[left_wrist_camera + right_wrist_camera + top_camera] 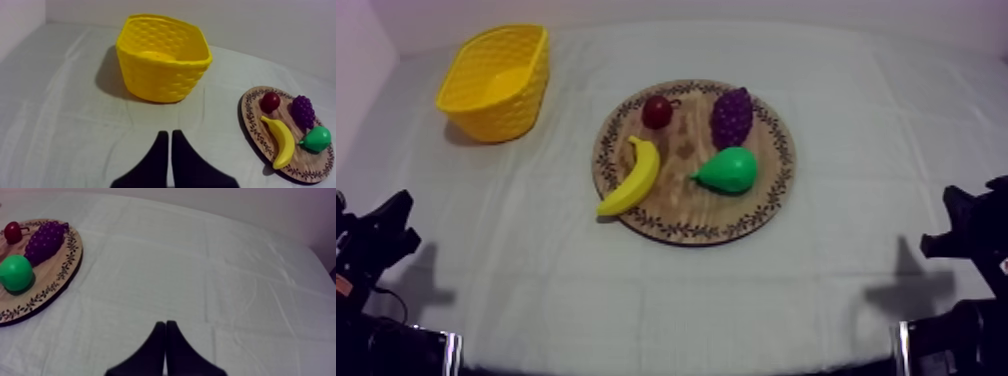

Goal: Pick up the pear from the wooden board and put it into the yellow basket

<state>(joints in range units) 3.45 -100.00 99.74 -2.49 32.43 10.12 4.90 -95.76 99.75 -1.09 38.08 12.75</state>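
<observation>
Left gripper (pixel 167 136): hovers at the near left corner of the table (pixel 856 150), black fingers pressed together into a narrow wedge, grips nothing, points toward the basket.
Right gripper (pixel 165 324): hovers at the near right corner of the table, fingers likewise closed into a wedge, grips nothing.
Board (pixel 681 232): lies flat at mid-table, well apart from both grippers.
Banana (pixel 633 176): lies along the board's left edge, near tip at the rim.
Pear (pixel 729 170): green, rests on its side on the right near part of the board, narrow end toward the banana, apart from it, just in front of the grapes.
Grapes (pixel 731 116): purple, at the board's far right edge.
Small red fruit (pixel 657 111): at the board's far edge, beside the grapes on their left.
Basket (pixel 506 105): yellow, stands upright at the far left corner of the table, mouth up, well apart from the board.
</observation>
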